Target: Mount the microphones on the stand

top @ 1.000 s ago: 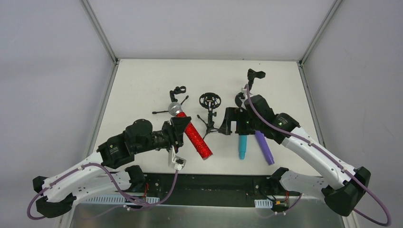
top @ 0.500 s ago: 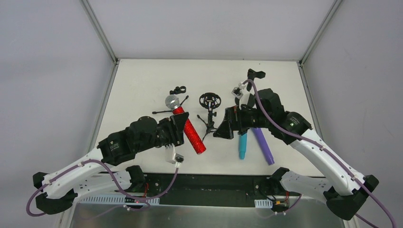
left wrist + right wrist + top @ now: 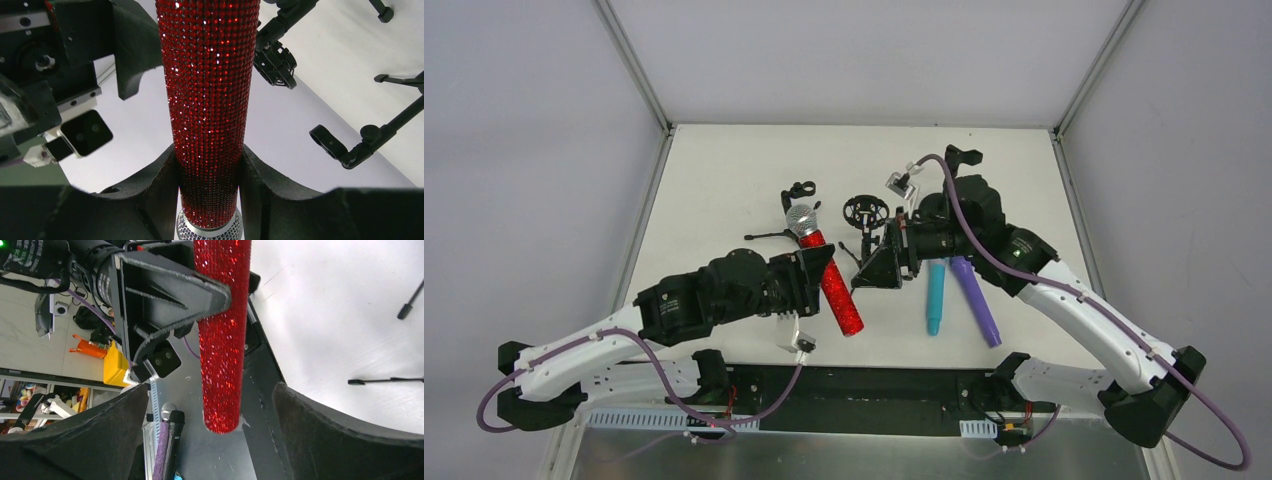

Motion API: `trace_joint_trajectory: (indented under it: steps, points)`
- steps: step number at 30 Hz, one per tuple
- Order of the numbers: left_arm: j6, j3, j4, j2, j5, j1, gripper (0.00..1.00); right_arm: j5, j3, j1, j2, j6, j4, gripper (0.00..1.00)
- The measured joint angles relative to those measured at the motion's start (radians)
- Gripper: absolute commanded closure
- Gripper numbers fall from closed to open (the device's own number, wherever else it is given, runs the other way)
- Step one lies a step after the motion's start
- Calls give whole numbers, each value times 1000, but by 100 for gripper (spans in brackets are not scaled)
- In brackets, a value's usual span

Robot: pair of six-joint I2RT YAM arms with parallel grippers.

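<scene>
While the left pincer (image 3: 817,266) is clamped on the red microphone (image 3: 834,292), its two black fingers (image 3: 155,185) press the glittering body from both sides just past the silver mesh head (image 3: 801,220). The microphone slants across the middle of the surface (image 3: 724,180), head toward the far edge and tail toward the near edge. It seems to be lifted clear rather than lying flat, though the overhead view does not settle that.

Just to the right, the right pincer (image 3: 871,272) gapes wide and holds nothing. Its fingers point at the red body, one to either side of it in the right wrist view, not touching.

Behind the red head, a small clip stand (image 3: 799,190) with thin splayed legs sits on the surface. Beside it stands a ring-mount stand (image 3: 866,212) on a short tripod. A third clip (image 3: 962,157) stands toward the far right corner.

The cyan microphone (image 3: 935,297) and the purple microphone (image 3: 979,310) lie side by side right of centre, toward the near edge. Their far ends are hidden under the right arm (image 3: 1024,260).
</scene>
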Motion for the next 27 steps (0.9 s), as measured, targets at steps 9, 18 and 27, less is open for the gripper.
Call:
trace_joint_trajectory:
  steps: [9, 18, 27]
  points:
    - [-2, 6, -1, 20, -38, -55, 100, 7, -3, 83, 78, 36, 99, 10]
    - [-6, 16, -1, 25, -63, -77, 100, 34, -143, 104, 80, 141, 334, 21]
    - [-13, 22, -1, 26, -71, -84, 100, 47, -174, 127, 89, 197, 457, 29]
